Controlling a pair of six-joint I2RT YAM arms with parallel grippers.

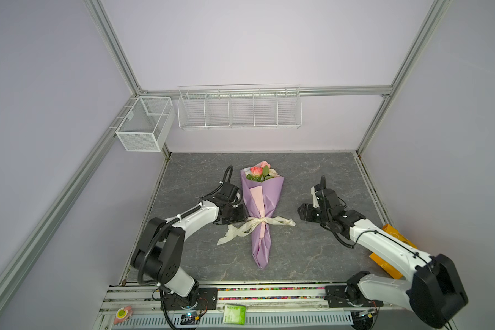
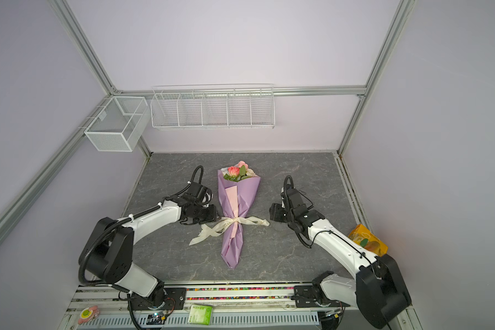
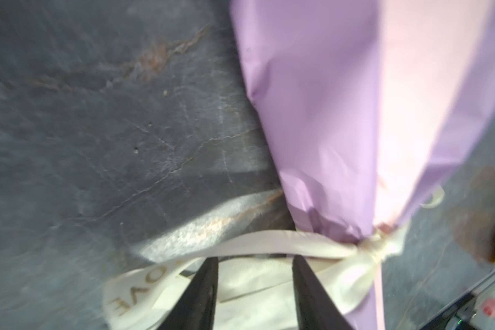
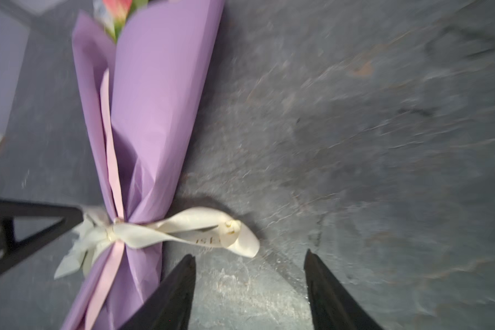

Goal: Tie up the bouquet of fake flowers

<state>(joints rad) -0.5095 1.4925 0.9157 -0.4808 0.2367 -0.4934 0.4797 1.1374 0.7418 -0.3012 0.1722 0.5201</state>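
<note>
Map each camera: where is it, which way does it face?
Top views: high at front, looking down at the table; left arm and right arm show, bouquet between.
Left wrist: behind the left gripper, facing the ribbon knot.
Right wrist: behind the right gripper, facing the ribbon's loose end.
Shared: both wrist views show the knot.

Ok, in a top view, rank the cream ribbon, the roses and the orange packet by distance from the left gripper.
1. Cream ribbon: right at the left gripper.
2. Roses: farther back, at the lilac wrap's open end.
3. Orange packet: at the table's right edge.
</note>
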